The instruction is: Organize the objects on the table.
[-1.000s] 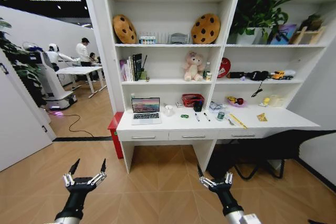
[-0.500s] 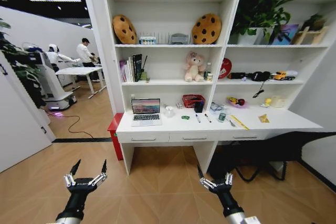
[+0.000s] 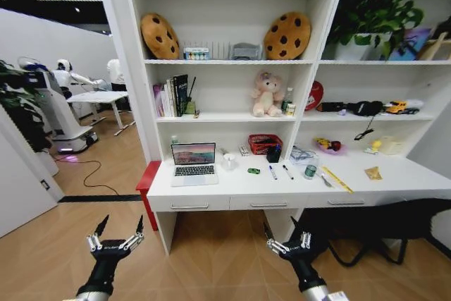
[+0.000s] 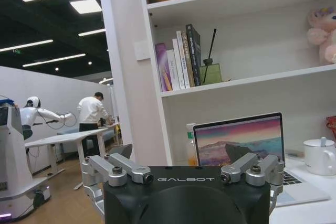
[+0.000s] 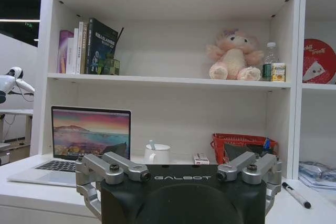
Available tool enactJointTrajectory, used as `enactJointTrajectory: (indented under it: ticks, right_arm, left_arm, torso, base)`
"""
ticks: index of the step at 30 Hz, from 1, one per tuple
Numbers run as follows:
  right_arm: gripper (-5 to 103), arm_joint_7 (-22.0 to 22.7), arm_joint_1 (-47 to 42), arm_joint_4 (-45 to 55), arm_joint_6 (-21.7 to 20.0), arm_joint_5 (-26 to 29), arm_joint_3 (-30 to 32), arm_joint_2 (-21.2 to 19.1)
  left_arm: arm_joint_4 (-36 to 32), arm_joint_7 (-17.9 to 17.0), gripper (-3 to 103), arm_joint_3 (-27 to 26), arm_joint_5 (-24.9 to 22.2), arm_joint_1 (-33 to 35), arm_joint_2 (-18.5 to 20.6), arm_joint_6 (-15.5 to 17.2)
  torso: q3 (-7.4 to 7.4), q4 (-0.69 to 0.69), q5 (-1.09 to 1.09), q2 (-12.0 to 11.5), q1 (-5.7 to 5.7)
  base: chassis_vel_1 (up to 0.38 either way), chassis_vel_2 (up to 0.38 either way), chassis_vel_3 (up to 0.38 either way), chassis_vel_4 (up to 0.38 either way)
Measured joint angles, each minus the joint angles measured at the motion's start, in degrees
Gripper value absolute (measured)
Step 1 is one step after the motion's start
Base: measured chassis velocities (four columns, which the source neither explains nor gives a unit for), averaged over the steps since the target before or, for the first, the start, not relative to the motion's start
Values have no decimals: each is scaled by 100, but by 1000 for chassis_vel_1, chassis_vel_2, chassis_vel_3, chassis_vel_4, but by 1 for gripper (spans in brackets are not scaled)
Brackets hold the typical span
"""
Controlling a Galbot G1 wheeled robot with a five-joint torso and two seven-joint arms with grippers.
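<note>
1. Grippers low over the wooden floor: left gripper (image 3: pixel 113 239) and right gripper (image 3: pixel 287 240), both spread wide, holding nothing, well short of the table (image 3: pixel 218 192).
2. Silver laptop (image 3: pixel 194 163) sits open at the table's left; green toy car (image 3: pixel 254 170), two pens (image 3: pixel 279 172) and black pen cup (image 3: pixel 273 154) lie mid-desk.
3. Red basket (image 3: pixel 262 143) stands behind them, pink plush toy (image 3: pixel 267 94) on the shelf above.

likely a robot test lab: mock study desk (image 3: pixel 211 189) and shelves (image 3: pixel 232 61), another robot (image 3: pixel 53 103) behind.
</note>
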Motion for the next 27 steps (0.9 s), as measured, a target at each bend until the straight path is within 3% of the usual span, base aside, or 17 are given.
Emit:
enactJointTrajectory:
  ticks: [5, 9, 10, 15, 16, 21, 24, 25, 27]
  right_arm:
    - [100, -13, 108, -94, 84, 5, 2, -17]
    - [100, 276, 145, -80, 87, 190, -13, -125]
    - [100, 380, 133, -40, 45, 328, -4, -210]
    - [100, 406, 97, 64, 33, 301, 143, -327]
    - [100, 427, 109, 63, 31, 312, 130, -353]
    - [100, 506, 275, -63, 42, 311, 67, -435]
    - [100, 535, 443, -134, -107, 313, 18, -457]
    - [100, 535, 443, -134, -107, 313, 18, -457]
    - [100, 724, 480, -158, -333, 268, -1, -469]
  left_arm:
    - [44, -13, 97, -45, -87, 72, 121, 22]
    - [118, -58, 97, -60, -189, 39, 250, 98]
    - [160, -84, 97, -71, -210, -30, 321, 117]
    - [359, -179, 96, -130, -467, -195, 377, 230]
    - [465, -209, 91, -156, -525, -290, 389, 275]
    - [662, -282, 80, -276, -669, -361, 433, 395]
    - [821, -191, 63, -419, -943, -269, 620, 360]
    - [821, -191, 63, -419, -943, -269, 620, 360]
    - [839, -144, 52, -501, -1122, -324, 760, 407]
  torso:
    - [0, 1, 1, 0, 1]
    - [1, 1, 6, -1, 2]
    - [1, 0, -3, -1, 3]
    - [2, 0, 3, -4, 9]
    - [1, -3, -4, -3, 7]
    - [1, -1, 2, -2, 2]
    - [-3, 1, 1, 4, -9]
    - [-3, 1, 1, 4, -9]
    - [-3, 2, 0, 4, -9]
  base:
    - [-370, 373, 357, -381]
    - [-352, 364, 370, -374]
    - [-336, 308, 360, -305]
    - [-266, 266, 237, -225]
    - [-112, 100, 69, -88]
    - [-20, 20, 3, -59]
    - [84, -60, -60, 74]
    - [96, -82, -69, 85]
    - [63, -71, -68, 54]
